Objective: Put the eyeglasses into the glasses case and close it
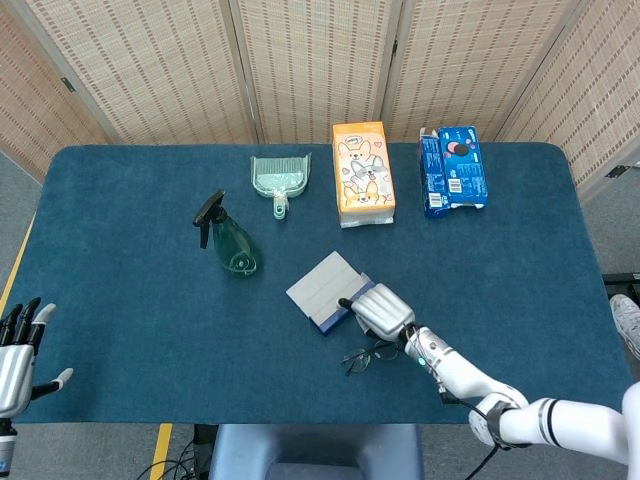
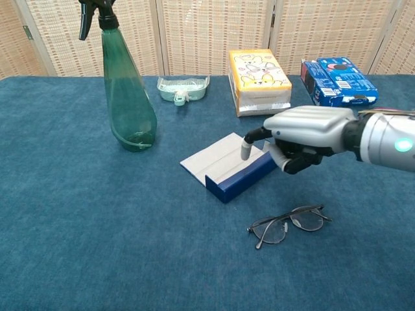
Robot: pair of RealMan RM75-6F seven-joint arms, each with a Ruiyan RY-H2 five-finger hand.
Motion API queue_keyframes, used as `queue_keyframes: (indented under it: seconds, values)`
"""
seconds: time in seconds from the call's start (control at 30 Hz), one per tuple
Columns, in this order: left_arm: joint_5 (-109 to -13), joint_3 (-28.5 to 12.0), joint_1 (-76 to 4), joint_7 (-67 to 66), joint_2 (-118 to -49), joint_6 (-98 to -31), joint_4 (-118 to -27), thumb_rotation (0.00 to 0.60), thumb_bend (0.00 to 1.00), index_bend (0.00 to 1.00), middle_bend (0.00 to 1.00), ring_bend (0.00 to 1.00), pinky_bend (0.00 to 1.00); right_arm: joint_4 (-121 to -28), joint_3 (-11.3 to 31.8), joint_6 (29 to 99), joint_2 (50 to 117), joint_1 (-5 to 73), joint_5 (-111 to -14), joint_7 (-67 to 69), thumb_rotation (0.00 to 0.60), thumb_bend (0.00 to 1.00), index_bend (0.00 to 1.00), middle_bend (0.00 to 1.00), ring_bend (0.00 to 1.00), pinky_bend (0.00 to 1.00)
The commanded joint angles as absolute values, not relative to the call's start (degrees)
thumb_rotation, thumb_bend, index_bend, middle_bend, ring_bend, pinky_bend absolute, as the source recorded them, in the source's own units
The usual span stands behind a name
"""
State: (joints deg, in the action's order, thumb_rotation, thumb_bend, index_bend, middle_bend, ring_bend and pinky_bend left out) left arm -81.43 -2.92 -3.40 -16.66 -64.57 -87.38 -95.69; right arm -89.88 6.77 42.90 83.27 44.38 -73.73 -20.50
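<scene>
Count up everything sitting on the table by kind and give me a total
Spray bottle: 1
Dustpan: 1
Snack boxes: 3, a yellow box and two blue boxes
Glasses case: 1, lying open
Eyeglasses: 1
Total: 7 things on the table, not counting the robot's right hand over the case.
</scene>
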Motion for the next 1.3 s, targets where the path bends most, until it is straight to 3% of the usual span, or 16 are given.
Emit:
queue_keyframes:
  seconds: [0.03,0.3,0.5,0.73,1.07,1.17,1.3]
  values:
    - [-81.25,-2.93,-3.23,-16.69,-64.45,-87.46,-95.78,0.6,0.13,0.14,0.07,0.05,0.18,-87.58,6.82,40.57,85.68,46.57,-71.91,-21.82,0.6,1.0,0.27,1.0,1.0,1.0]
    - [-81.3,-2.81,-3.12,-16.35,-64.49,-87.26,-95.61,0.6,0.13,0.14,0.07,0.05,0.18,-86.51,5.48,37.87,87.11,49.1,-69.95,-23.39,0.6,1.0,0.28,1.0,1.0,1.0]
    - [-81.43,-2.78,-3.2,-16.12,-64.67,-87.01,-95.47,0.6,0.13,0.14,0.07,0.05,0.18,-89.73,2.53,39.43,82.87,47.81,-71.55,-23.94,0.6,1.0,0.4,1.0,1.0,1.0]
    - [-82.14,-2.75,-3.61,-16.04,-65.03,-86.65,-95.44,0.6,0.13,0.14,0.07,0.05,0.18,-90.28,0.04,42.18,77.13,45.75,-69.94,-26.85,0.6,1.0,0.46,1.0,1.0,1.0]
    - [-82.56,-2.65,-3.73,-16.28,-65.13,-86.52,-95.77,0.6,0.13,0.14,0.07,0.05,0.18,-87.21,2.55,45.77,74.95,44.46,-63.58,-26.35,0.6,1.0,0.46,1.0,1.0,1.0]
    - [-82.8,-2.59,-3.75,-16.25,-65.09,-86.57,-95.79,0.6,0.13,0.14,0.07,0.05,0.18,-85.18,3.61,45.1,75.21,44.82,-60.04,-26.18,0.6,1.0,0.43,1.0,1.0,1.0]
    - [-82.72,-2.63,-3.74,-16.26,-65.11,-86.55,-95.76,0.6,0.13,0.14,0.07,0.05,0.18,-83.28,4.29,42.23,76.69,46.47,-53.82,-27.44,0.6,1.0,0.26,1.0,1.0,1.0]
